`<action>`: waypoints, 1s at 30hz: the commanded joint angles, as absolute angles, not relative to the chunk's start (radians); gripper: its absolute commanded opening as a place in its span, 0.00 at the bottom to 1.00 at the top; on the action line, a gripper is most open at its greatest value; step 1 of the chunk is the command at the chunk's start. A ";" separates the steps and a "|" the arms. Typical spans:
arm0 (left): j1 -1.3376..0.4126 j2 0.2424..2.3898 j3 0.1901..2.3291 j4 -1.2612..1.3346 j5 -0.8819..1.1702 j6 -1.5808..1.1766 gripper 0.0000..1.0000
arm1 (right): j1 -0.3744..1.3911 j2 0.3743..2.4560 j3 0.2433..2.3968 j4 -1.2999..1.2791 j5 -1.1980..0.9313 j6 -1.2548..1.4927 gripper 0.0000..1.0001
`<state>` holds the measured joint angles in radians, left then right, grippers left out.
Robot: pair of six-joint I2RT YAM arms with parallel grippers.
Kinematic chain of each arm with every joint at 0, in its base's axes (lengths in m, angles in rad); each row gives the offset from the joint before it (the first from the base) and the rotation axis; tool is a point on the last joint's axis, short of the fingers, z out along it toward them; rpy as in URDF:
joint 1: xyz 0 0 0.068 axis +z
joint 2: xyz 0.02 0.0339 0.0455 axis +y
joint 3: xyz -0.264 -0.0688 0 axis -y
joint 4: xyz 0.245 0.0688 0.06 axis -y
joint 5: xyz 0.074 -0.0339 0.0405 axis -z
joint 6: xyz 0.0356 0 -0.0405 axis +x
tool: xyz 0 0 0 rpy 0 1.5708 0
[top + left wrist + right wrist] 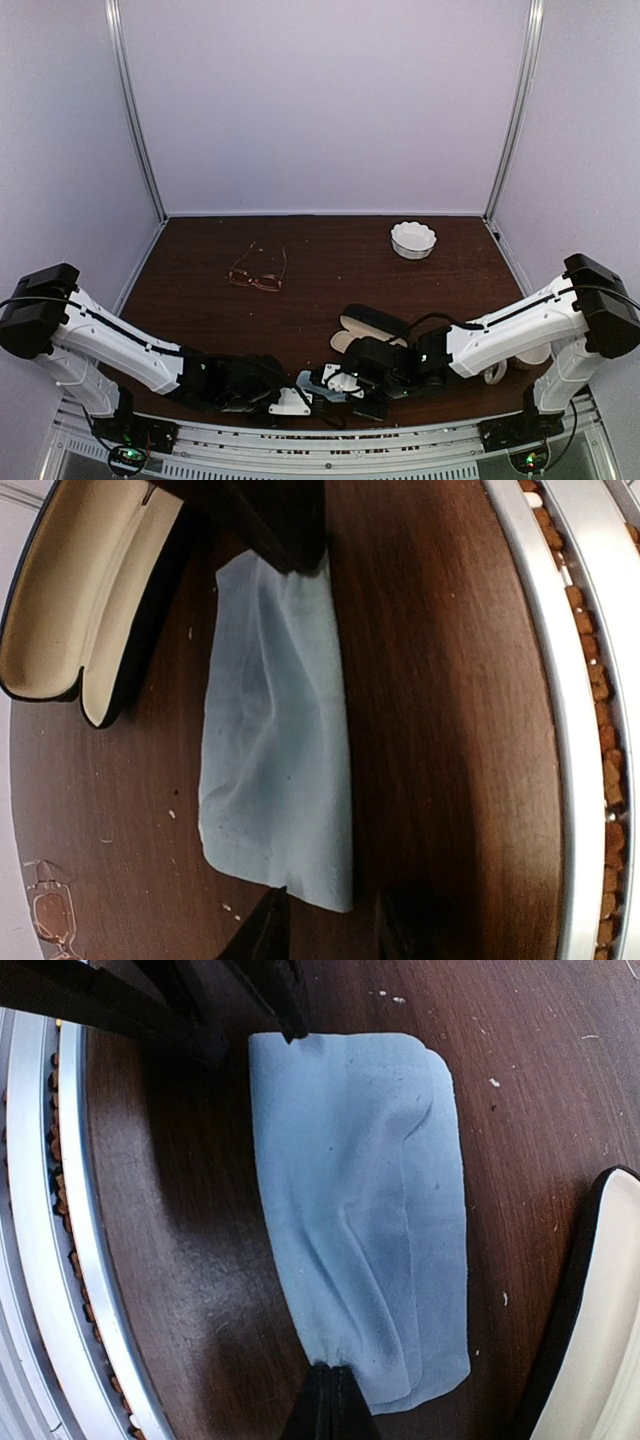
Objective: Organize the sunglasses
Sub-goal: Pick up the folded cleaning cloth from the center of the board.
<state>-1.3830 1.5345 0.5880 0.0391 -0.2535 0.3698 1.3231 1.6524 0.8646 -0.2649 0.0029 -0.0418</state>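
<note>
A reddish wire-framed pair of sunglasses (pixel 258 275) lies at the back left of the table, also in the bottom left corner of the left wrist view as the sunglasses (pixel 50 915). A light-blue cloth (pixel 275 730) lies flat near the front edge between both grippers. My right gripper (pixel 330 1372) is shut, pinching one short edge of the cloth (pixel 370 1210). My left gripper (pixel 330 930) is at the opposite edge. Its jaws stand apart, with the cloth's corner between them and one fingertip (pixel 265 925) touching the hem. In the top view the grippers (pixel 300 395) (pixel 335 378) meet low over the table.
An open black glasses case (pixel 370 328) with cream lining lies just behind the cloth, close to the right gripper, seen also as the case (pixel 85 600). A white fluted bowl (pixel 413 240) stands at the back right. The metal front rail (pixel 560 730) runs beside the cloth.
</note>
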 commanded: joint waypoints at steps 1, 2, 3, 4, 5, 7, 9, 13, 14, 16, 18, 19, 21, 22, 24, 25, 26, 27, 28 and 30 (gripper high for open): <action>-1.387 1.591 0.621 0.070 -0.275 0.419 0.27 | 1.322 1.664 0.879 -0.263 0.006 -0.052 0.00; -1.387 1.601 0.624 0.072 -0.281 0.422 0.22 | 1.322 1.665 0.882 -0.265 0.005 -0.051 0.00; -1.387 1.609 0.627 0.075 -0.284 0.424 0.17 | 1.322 1.667 0.881 -0.266 0.005 -0.052 0.00; -1.387 1.615 0.629 0.076 -0.290 0.425 0.11 | 1.322 1.667 0.881 -0.266 0.006 -0.051 0.00; -1.387 1.618 0.631 0.076 -0.295 0.425 0.05 | 1.322 1.667 0.880 -0.266 0.005 -0.049 0.00; -1.387 1.617 0.630 0.076 -0.300 0.422 0.00 | 1.321 1.671 0.880 -0.268 0.004 -0.047 0.00; -1.387 1.605 0.623 0.084 -0.309 0.418 0.00 | 1.322 1.673 0.881 -0.270 0.004 -0.046 0.00; -1.387 1.579 0.624 0.067 -0.305 0.415 0.00 | 1.322 1.674 0.890 -0.277 0.002 -0.049 0.00; -1.387 1.573 0.628 0.055 -0.298 0.409 0.00 | 1.321 1.672 0.891 -0.280 0.003 -0.049 0.00; -1.387 1.554 0.634 0.035 -0.283 0.395 0.00 | 1.321 1.667 0.893 -0.288 0.003 -0.049 0.00; -1.387 1.535 0.644 0.009 -0.264 0.377 0.00 | 1.322 1.660 0.893 -0.293 0.003 -0.048 0.00; -1.387 1.525 0.648 -0.001 -0.255 0.367 0.00 | 1.322 1.656 0.892 -0.297 0.003 -0.046 0.00; -1.387 1.506 0.655 -0.020 -0.244 0.353 0.00 | 1.321 1.649 0.891 -0.306 0.003 -0.044 0.00; -1.387 1.498 0.657 -0.030 -0.240 0.344 0.00 | 1.321 1.646 0.891 -0.310 0.003 -0.042 0.00; -1.387 1.489 0.665 -0.042 -0.231 0.333 0.00 | 1.321 1.637 0.889 -0.315 0.002 -0.039 0.00; -1.388 1.487 0.669 -0.047 -0.224 0.328 0.00 | 1.322 1.632 0.887 -0.316 0.002 -0.036 0.00; -1.388 1.486 0.676 -0.055 -0.221 0.324 0.00 | 1.321 1.628 0.887 -0.317 0.003 -0.035 0.00; -1.388 1.486 0.683 -0.059 -0.217 0.320 0.00 | 1.322 1.623 0.885 -0.319 0.003 -0.033 0.00; -1.388 1.486 0.688 -0.063 -0.213 0.317 0.00 | 1.322 1.620 0.884 -0.321 0.002 -0.030 0.00; -1.388 1.486 0.701 -0.071 -0.208 0.308 0.00 | 1.321 1.610 0.882 -0.326 0.001 -0.027 0.00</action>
<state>-1.3842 1.5032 0.6617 -0.0460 -0.2390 0.3447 1.3231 1.6543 0.8745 -0.3004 -0.0002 -0.0429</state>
